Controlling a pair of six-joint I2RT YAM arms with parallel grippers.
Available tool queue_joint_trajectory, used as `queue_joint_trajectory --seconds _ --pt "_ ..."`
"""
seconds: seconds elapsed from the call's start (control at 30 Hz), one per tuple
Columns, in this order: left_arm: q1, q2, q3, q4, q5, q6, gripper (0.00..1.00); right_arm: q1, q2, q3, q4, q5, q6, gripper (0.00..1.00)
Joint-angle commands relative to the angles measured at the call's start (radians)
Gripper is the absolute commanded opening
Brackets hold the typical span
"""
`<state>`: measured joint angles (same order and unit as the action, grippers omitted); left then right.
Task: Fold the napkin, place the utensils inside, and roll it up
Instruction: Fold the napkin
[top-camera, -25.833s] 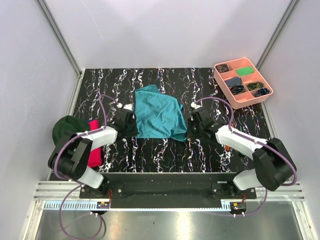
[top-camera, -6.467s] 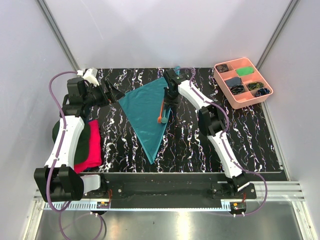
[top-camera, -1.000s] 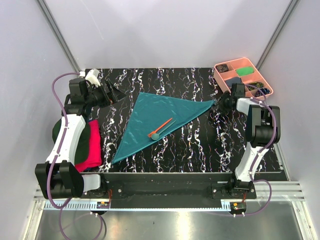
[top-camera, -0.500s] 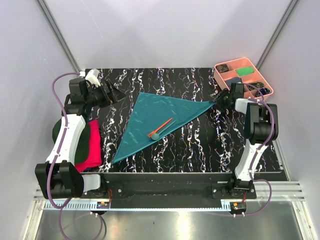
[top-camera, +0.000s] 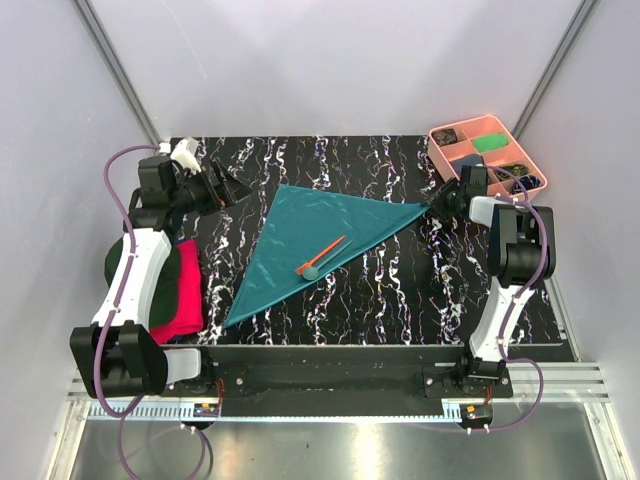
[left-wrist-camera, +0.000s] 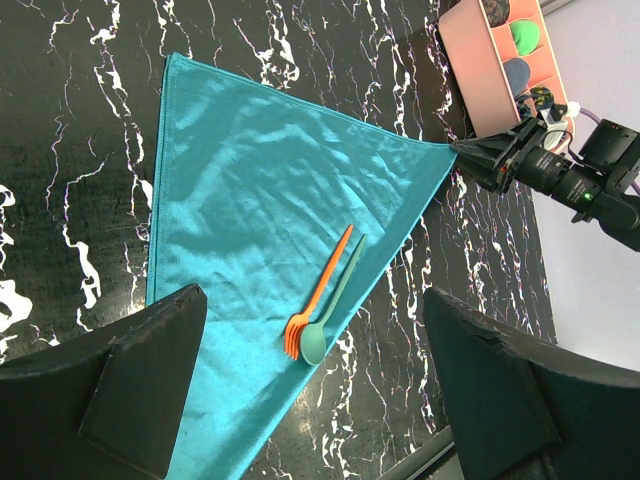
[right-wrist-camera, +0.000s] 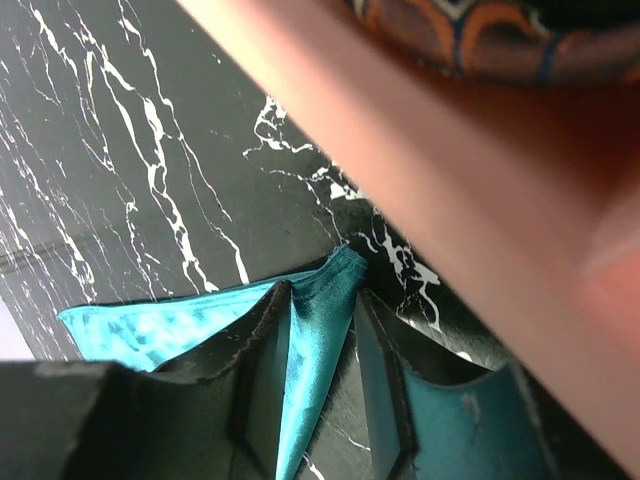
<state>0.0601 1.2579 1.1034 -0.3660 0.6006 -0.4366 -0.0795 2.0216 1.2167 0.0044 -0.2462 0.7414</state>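
The teal napkin (top-camera: 320, 225) lies folded into a long triangle across the middle of the table. On it, near the front edge, rest the utensils side by side: an orange fork (top-camera: 328, 247) and a teal spoon (top-camera: 312, 268), also clear in the left wrist view as fork (left-wrist-camera: 322, 288) and spoon (left-wrist-camera: 314, 345). My right gripper (top-camera: 440, 197) sits low at the napkin's right corner (right-wrist-camera: 325, 300). That corner lies between its narrowly parted fingers (right-wrist-camera: 258, 340), with a gap still beside the cloth. My left gripper (top-camera: 232, 186) hovers wide open at the far left, off the napkin.
A pink compartment tray (top-camera: 440, 162) with small items stands at the back right, right beside my right gripper, and fills the upper right of the right wrist view (right-wrist-camera: 450, 150). A pink-red cloth (top-camera: 185, 290) and a dark green cap (top-camera: 122, 258) lie by the left edge.
In the last second my right gripper's jaws have been closing around the napkin's right corner, and the wrist shifted slightly. The left arm, napkin and utensils have not moved in that time.
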Motion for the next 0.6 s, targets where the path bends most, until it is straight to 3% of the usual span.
queue_joint_trajectory --seconds 0.0,0.33,0.57 --pt "0.000 -0.003 0.012 0.032 0.010 0.013 0.92 -0.006 0.026 0.030 0.002 0.076 -0.025 0.40" --pt "0.000 0.000 0.012 0.033 0.013 0.015 0.92 -0.006 0.042 0.043 -0.041 0.085 -0.045 0.32" --pt "0.000 0.003 0.012 0.033 0.014 0.015 0.92 -0.006 0.051 0.055 -0.046 0.079 -0.062 0.19"
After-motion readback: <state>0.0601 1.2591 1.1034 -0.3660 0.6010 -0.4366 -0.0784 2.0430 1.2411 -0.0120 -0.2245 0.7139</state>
